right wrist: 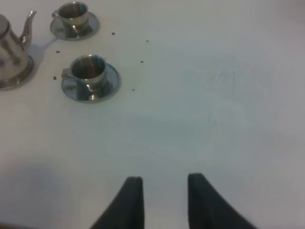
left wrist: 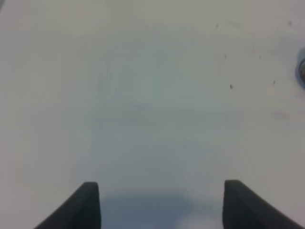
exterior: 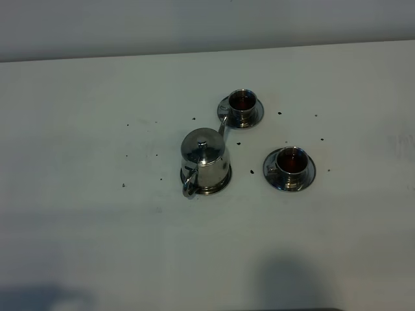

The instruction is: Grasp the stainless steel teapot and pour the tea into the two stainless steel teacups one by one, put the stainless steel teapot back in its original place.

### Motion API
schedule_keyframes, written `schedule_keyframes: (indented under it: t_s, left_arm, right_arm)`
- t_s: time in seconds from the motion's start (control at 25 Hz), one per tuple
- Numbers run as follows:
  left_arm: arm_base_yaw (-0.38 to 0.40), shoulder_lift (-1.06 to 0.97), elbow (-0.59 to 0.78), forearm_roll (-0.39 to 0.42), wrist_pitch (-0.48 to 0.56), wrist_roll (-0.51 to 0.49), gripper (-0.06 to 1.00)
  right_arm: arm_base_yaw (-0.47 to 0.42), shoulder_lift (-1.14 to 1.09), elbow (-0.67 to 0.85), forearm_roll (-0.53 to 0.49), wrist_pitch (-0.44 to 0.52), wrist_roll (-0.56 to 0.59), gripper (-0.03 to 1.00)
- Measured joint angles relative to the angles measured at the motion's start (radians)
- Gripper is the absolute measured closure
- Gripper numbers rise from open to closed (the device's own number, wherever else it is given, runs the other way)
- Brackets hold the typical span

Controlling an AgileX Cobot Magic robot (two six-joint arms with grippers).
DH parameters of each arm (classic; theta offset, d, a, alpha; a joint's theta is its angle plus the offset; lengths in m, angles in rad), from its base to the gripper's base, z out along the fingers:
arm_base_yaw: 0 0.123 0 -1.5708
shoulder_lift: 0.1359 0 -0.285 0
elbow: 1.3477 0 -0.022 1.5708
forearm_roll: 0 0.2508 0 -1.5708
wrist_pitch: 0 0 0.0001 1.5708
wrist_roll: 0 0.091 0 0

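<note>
On the white surface (exterior: pixel 97 116) the stainless steel teapot (exterior: pixel 205 160) sits upright on its saucer (exterior: pixel 222 184), lid on, spout toward the far teacup (exterior: pixel 242 103). Near teacup (exterior: pixel 291 162) stands just right of the teapot. Both cups on saucers, both showing dark liquid: pouring looks done, pot looks returned. Left gripper (left wrist: pixel 162 191) fingers wide apart, empty, over bare surface. Right gripper (right wrist: pixel 165 191) fingers drawn close, holding nothing, well clear of the teapot. Little appears left.

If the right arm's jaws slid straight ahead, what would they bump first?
Probably nothing: ahead of the right gripper lies bare white table. The nearer teacup and the teapot sit well off to one side.
</note>
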Motion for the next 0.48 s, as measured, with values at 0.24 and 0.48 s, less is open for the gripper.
schedule_keyframes:
  t_s: [0.24,0.48]
  left_arm:
    - [0.000,-0.006,0.003,-0.006,0.000,0.000,0.37]
    - [0.000,-0.006,0.003,-0.031,0.000,0.000,0.37]
  right_arm:
    - [0.000,0.000,0.000,0.000,0.000,0.000,0.75]
    - [0.000,0.000,0.000,0.000,0.000,0.000,0.75]
